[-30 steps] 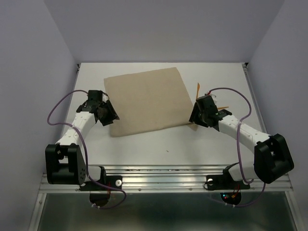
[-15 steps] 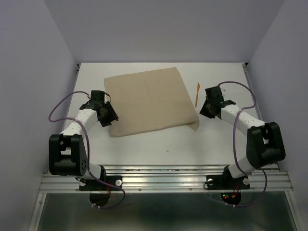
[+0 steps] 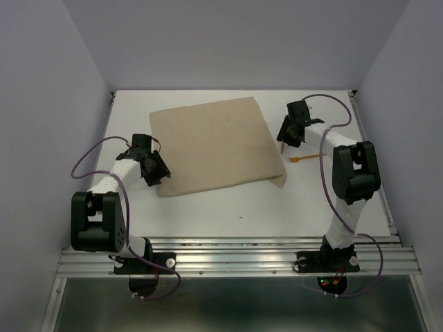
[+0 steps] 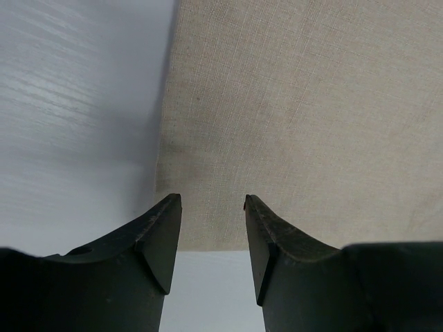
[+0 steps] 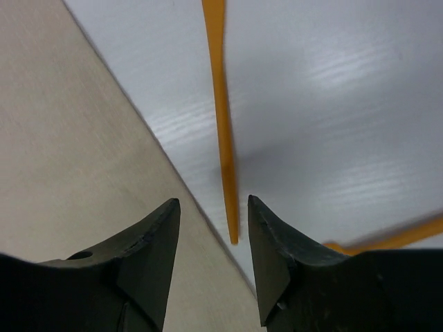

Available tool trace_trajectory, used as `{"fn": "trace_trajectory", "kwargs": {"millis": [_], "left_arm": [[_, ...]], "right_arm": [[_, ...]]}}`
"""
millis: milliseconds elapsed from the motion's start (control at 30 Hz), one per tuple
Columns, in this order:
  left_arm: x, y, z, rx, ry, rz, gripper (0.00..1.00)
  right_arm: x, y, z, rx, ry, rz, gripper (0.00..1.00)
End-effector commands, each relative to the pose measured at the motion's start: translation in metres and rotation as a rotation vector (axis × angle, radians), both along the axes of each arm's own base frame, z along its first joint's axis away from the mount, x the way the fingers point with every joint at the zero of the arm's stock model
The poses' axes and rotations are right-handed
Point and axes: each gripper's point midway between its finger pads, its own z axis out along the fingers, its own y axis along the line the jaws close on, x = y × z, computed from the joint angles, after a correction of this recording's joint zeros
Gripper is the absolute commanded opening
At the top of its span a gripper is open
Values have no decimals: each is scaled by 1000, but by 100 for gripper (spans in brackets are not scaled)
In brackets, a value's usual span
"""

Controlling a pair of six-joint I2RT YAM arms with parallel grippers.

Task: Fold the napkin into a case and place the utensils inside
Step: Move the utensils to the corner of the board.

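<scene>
**Napkin folded, utensils waiting at its edge**

The left gripper (image 4: 212,202), jaws spread and holding nothing, hovers over the near-left corner of the napkin (image 3: 214,145), which lies flat and folded over mid-table. Folding looks already begun, and the next move likely calls for picking up an orange utensil with the right gripper. At the napkin's right edge the right gripper (image 5: 211,202), jaws likewise apart, points along one orange utensil (image 5: 220,117). A second utensil (image 3: 305,158) lies just beside. Bare table nearer the arms gives room to fold.
</scene>
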Motion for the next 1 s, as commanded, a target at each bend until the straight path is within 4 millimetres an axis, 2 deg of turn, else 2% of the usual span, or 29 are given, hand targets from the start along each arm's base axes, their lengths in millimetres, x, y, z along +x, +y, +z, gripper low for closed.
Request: {"fn": "trace_trajectory", "kwargs": {"millis": [0,33,67,133,167,200,233,267,333,367,467,600,733,767,833,867,933,967], "left_arm": [[17,2,23,17,-70,-2,52],[17,2,23,20,-68,-3,52],[18,2,26,21,-73,-3,52],[19,3,28,27,-75,-4,52],[19,3,28,30,-74,-6,52],[19,4,29,33,-76,-5,52],[19,4,29,35,-74,-5,52],[19,5,28,37,-73,-5,52],[18,5,28,38,-70,-7,52],[19,5,27,38,-70,-7,52],[19,4,26,33,-65,-11,52],[20,3,27,30,-71,-18,52],[22,2,26,26,-70,-24,52],[22,1,27,24,-71,-24,52],[22,0,26,18,-72,-26,52],[22,0,27,17,-74,-27,52],[23,0,28,15,-77,-27,52],[23,0,29,15,-78,-27,52]], "right_arm": [[37,-11,0,-84,-19,-16,50],[40,-11,-4,-91,-11,-16,49],[41,-13,-18,-105,18,-18,49],[47,-13,-22,-113,22,-19,46],[47,-13,-30,-117,36,-21,41],[49,-15,-29,-126,33,-31,36],[49,-16,-32,-134,38,-36,36],[49,-17,-34,-137,40,-39,31],[48,-25,-36,-152,47,-58,25],[48,-32,-36,-154,50,-76,19],[35,-60,-43,-134,83,-143,12],[21,-109,-37,-141,86,-240,11],[6,-134,-33,-170,93,-283,11],[4,-145,-27,-165,82,-306,11],[-2,-146,-27,-151,83,-310,13],[-2,-149,-21,-145,67,-317,20],[-1,-144,-12,-118,38,-299,29],[-6,-142,-13,-108,39,-301,36]]}}
